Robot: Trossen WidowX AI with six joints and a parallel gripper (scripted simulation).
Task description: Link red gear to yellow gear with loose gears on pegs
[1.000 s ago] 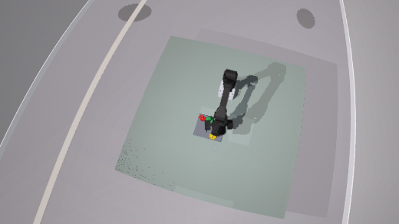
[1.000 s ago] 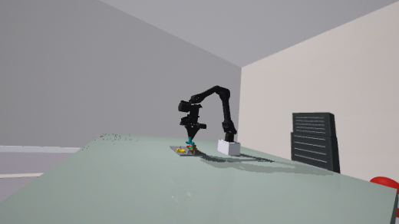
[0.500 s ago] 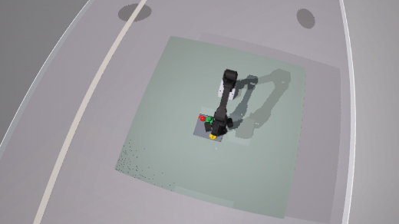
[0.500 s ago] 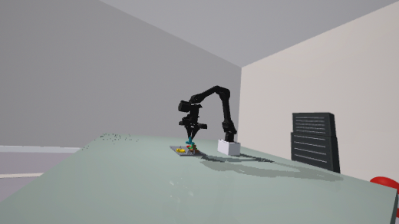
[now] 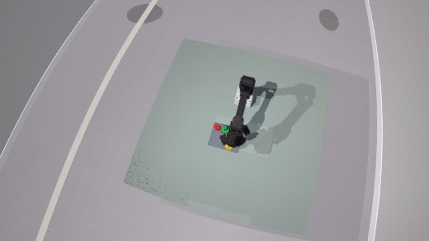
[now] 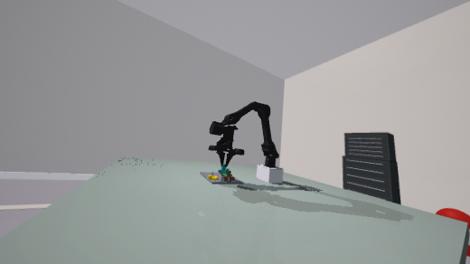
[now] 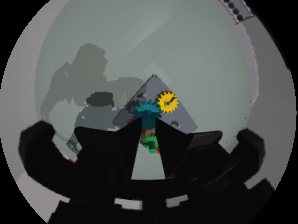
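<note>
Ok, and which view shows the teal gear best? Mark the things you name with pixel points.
The wrist view: the teal gear [image 6: 224, 170] [image 7: 148, 108] shows its toothed rim there, at the fingertips of the gripper [image 6: 224, 165] [image 7: 148, 120]. The exterior view shows it small, side-on, between the fingers and above the board [image 6: 207, 176] [image 7: 186, 120]. In the top view I can't make it out; the arm covers that spot.

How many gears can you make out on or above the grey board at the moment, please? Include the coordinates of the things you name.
5: red [image 5: 217, 127], green [image 5: 224, 129] [image 7: 150, 143], yellow [image 5: 228, 147] [image 6: 212, 177] [image 7: 166, 99] and brown [image 6: 230, 177] [image 7: 146, 134] at the board; teal [image 6: 223, 170] [image 7: 148, 109] in the pincer [image 6: 224, 165] [image 7: 148, 120]. Others may be hidden.
</note>
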